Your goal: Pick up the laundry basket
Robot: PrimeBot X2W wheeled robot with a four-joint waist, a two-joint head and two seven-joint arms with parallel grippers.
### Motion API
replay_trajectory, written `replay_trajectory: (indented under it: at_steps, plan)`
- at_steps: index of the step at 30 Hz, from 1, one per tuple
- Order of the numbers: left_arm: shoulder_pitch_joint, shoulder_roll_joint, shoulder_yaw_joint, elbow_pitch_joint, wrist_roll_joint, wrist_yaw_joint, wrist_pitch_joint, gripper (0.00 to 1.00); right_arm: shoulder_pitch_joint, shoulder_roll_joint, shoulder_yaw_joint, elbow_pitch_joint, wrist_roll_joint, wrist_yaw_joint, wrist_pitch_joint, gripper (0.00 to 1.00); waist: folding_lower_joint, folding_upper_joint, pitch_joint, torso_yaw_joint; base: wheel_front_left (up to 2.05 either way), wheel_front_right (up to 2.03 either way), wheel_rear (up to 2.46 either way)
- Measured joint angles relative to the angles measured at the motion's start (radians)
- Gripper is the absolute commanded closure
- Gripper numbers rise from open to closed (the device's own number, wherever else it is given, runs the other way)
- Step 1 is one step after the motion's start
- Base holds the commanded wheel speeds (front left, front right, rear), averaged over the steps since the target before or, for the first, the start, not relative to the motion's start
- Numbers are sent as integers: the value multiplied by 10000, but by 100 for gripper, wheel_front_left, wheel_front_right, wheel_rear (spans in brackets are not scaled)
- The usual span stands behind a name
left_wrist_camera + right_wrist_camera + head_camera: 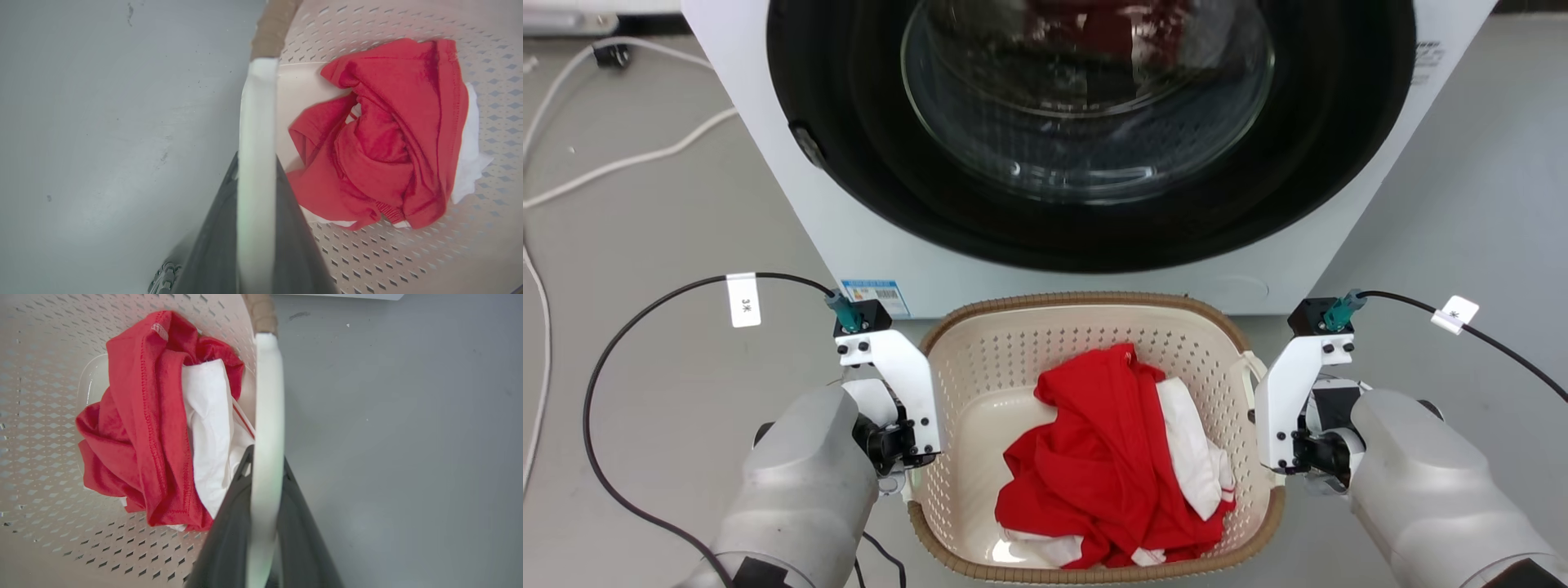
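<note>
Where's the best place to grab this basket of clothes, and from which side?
By its white side handles: left handle and right handle, each from above at its own side. They're thin strips standing along the rim, easy to pinch.

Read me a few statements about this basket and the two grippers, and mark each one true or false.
1. The laundry basket stands in front of the washing machine. True.
2. The basket is empty. False: red and white clothes lie in it.
3. The left gripper has a white side handle between its fingers. True.
4. One gripper holds the clothes. False: the right gripper too clamps a handle, the other side handle.
</note>
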Motion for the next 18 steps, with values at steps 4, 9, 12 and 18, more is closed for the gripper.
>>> replay_trajectory:
  at_steps: [4, 9, 12, 18]
  plan:
    - [24, -52, -42, 21, -79, -4, 165, 100, -33, -2, 58, 136, 155, 0, 522, 100, 0, 0, -422, -23, 0, 0, 0]
    - [308, -115, -92, 50, -174, -61, 267, 100, -30, 10, 127, 309, 299, 0, 1124, 100, -1, 0, -897, -103, 0, 0, 0]
    - [530, -148, -115, 52, -238, -88, 328, 100, 42, 21, 167, 395, 355, 0, 1308, 100, 0, 0, -1173, -148, 0, 0, 0]
    - [1163, -230, -245, 75, -385, -173, 351, 100, 462, 52, 209, 573, 456, 0, 1517, 100, -1, 0, -1757, -197, 0, 0, 0]
